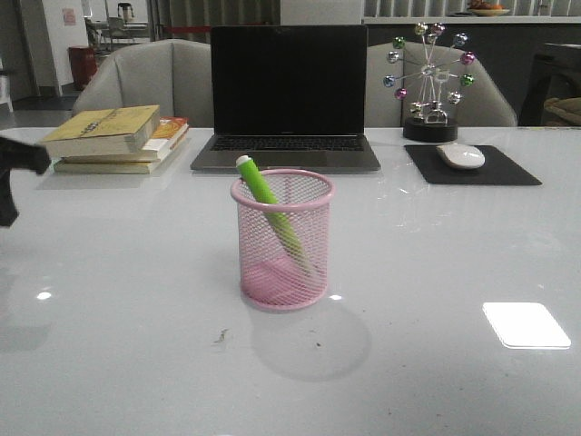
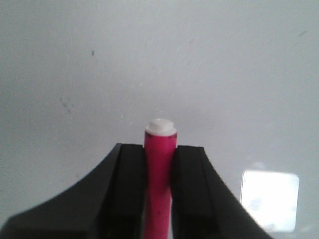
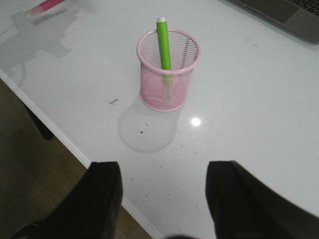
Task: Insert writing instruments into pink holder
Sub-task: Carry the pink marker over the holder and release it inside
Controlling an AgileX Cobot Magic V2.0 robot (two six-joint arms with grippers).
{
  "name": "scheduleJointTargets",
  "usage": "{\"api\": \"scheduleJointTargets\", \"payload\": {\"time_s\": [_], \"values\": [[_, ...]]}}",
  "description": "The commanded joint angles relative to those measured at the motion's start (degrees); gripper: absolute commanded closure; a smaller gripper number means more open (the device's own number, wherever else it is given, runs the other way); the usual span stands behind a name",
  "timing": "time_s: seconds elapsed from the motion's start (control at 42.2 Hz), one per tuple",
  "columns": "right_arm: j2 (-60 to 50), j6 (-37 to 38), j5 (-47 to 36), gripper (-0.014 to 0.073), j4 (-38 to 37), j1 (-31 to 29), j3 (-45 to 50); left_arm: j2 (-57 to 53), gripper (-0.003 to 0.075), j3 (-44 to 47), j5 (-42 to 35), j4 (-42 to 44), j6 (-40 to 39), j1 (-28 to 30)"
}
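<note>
The pink holder (image 1: 282, 240) is a round cup of fine wire mesh with a smooth solid rim and base, standing upright at the middle of the front view on a glossy white table (image 1: 118, 345) that mirrors ceiling lights. Inside it leans the lime green pen (image 1: 272, 218), a thick smooth cylinder with a white end poking above the rim toward the upper left.

In the left wrist view the left gripper (image 2: 159, 164) is pressed onto the magenta pen (image 2: 160, 174), its flat matte black fingers (image 2: 128, 184) clamped against both sides of the barrel; the pen's white rounded end sticks out past them. The front view shows only a dark piece of this arm at its left edge and does not show the pen.

In the right wrist view the right gripper (image 3: 163, 194) is spread wide, nothing between its black fingers (image 3: 104, 194), and the holder sits in the upper middle of that frame with the table's edge and dark floor at lower left.

Only the front view shows the whole laptop (image 1: 288, 95), stacked books (image 1: 113, 136), mouse (image 1: 461, 155) on a dark pad (image 1: 472, 166), and a ferris-wheel ornament (image 1: 429, 86) with coloured balls
</note>
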Motion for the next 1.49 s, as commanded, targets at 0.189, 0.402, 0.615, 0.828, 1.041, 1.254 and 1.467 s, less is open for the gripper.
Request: {"api": "scheduleJointTargets", "payload": {"time_s": [0.189, 0.402, 0.615, 0.828, 1.041, 1.254, 1.467], "values": [[-0.1, -0.4, -4.0, 0.0105, 0.1, -0.3, -1.5, -23.2, 0.0628, 10.3, -27.3, -2.9, -0.3, -13.2], [-0.1, -0.4, -4.0, 0.0105, 0.1, -0.3, -1.5, -29.5, 0.0628, 18.1, -52.0, -3.3, -0.4, -25.6], [-0.1, -0.4, -4.0, 0.0105, 0.1, -0.3, -1.5, -24.3, 0.0628, 21.0, -72.6, -3.3, -0.4, -34.5], [-0.1, -0.4, -4.0, 0.0105, 0.1, -0.3, -1.5, -14.1, 0.0628, 21.0, -87.4, -3.3, -0.4, -37.3], [-0.1, -0.4, -4.0, 0.0105, 0.1, -0.3, -1.5, -4.7, 0.0628, 21.0, -95.5, -3.3, -0.5, -38.7], [-0.1, -0.4, -4.0, 0.0105, 0.1, -0.3, -1.5, 2.4, 0.0624, 21.0, -100.6, -3.5, -0.5, -38.7], [-0.1, -0.4, -4.0, 0.0105, 0.1, -0.3, -1.5, 3.6, 0.0393, 21.0, -99.3, -3.7, -0.5, -38.7]]}}
